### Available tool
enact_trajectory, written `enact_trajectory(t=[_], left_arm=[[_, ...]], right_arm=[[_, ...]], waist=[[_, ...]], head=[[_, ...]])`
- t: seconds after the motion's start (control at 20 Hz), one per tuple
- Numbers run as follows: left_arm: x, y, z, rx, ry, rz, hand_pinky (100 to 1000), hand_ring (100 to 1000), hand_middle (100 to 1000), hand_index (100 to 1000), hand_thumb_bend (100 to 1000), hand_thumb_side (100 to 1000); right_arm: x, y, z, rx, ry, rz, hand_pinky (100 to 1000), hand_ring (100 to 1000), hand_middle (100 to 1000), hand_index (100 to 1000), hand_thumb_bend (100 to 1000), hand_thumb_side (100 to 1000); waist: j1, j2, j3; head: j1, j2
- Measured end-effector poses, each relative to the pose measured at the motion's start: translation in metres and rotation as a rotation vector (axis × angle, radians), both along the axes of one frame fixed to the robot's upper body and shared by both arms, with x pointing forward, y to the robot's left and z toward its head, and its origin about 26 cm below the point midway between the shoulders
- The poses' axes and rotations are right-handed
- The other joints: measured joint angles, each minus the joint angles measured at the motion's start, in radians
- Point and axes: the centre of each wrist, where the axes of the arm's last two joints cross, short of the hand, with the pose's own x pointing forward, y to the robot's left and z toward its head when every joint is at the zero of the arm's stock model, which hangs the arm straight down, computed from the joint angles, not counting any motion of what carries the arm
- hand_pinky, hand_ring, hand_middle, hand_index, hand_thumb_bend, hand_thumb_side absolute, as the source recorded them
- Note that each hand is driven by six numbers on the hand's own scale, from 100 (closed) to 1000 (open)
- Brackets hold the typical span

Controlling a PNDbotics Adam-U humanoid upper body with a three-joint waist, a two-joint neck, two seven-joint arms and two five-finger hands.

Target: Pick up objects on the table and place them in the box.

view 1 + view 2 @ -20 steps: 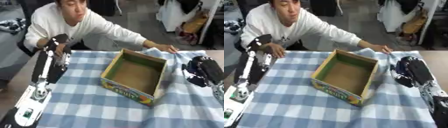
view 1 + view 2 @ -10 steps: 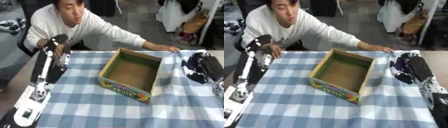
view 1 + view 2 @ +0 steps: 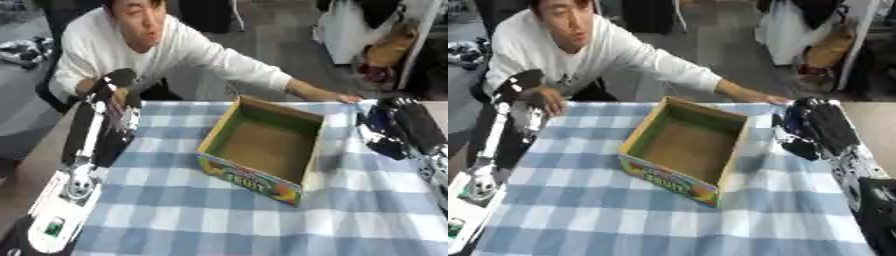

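Observation:
An open cardboard box [image 3: 248, 178] with green inner walls, a brown floor and a colourful front label sits at the middle of the blue checked tablecloth [image 3: 192, 220]. Its inside looks bare. My right hand [image 3: 818, 121], black, hovers over the cloth just right of the box, fingers curled shut, with nothing seen in it. My left arm runs up the left side, and my left hand [image 3: 112, 84] is at the far left corner, its shape unclear. I see no loose objects on the cloth.
A person in a white top leans over the far edge. One of their hands [image 3: 348, 98] lies on the cloth just beyond my right hand, the other [image 3: 546, 98] rests beside my left hand. Bags and furniture stand behind.
The box has turned slightly and sits a little further left. The person's outstretched hand slid right along the far edge. My right hand rose a little toward the far edge.

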Motion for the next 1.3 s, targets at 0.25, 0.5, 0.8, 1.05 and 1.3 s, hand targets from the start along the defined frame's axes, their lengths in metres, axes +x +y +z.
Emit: enact_trajectory(t=[0.25, 0.5, 0.8, 1.05, 1.3], left_arm=[[0.000, -0.001, 0.002, -0.001, -0.007, -0.003, 933, 800, 865, 895, 107, 965], [0.001, -0.003, 0.009, -0.001, -0.027, -0.011, 933, 800, 865, 896, 105, 963], [0.003, -0.009, 0.023, -0.001, -0.068, -0.029, 933, 801, 865, 896, 105, 961], [0.003, -0.013, 0.031, 0.003, -0.093, -0.045, 933, 801, 865, 897, 107, 963], [0.002, -0.013, 0.036, 0.008, -0.107, -0.051, 934, 801, 865, 897, 108, 964]], right_arm=[[0.006, 0.015, 0.009, -0.014, -0.007, 0.041, 100, 100, 100, 124, 100, 901], [0.011, 0.024, 0.015, -0.024, -0.016, 0.063, 100, 100, 100, 125, 100, 902], [0.015, 0.028, 0.028, -0.032, -0.048, 0.076, 100, 100, 100, 125, 100, 902], [0.017, 0.029, 0.040, -0.033, -0.071, 0.081, 100, 100, 100, 126, 100, 903], [0.019, 0.030, 0.043, -0.030, -0.078, 0.079, 100, 100, 100, 126, 100, 905]], waist=[[0.000, 0.009, 0.024], [-0.004, 0.032, 0.068], [-0.019, 0.066, 0.110], [-0.040, 0.087, 0.141], [-0.052, 0.103, 0.152]], head=[[0.002, 0.000], [0.002, -0.005], [0.000, -0.036], [0.000, -0.057], [0.000, -0.073]])
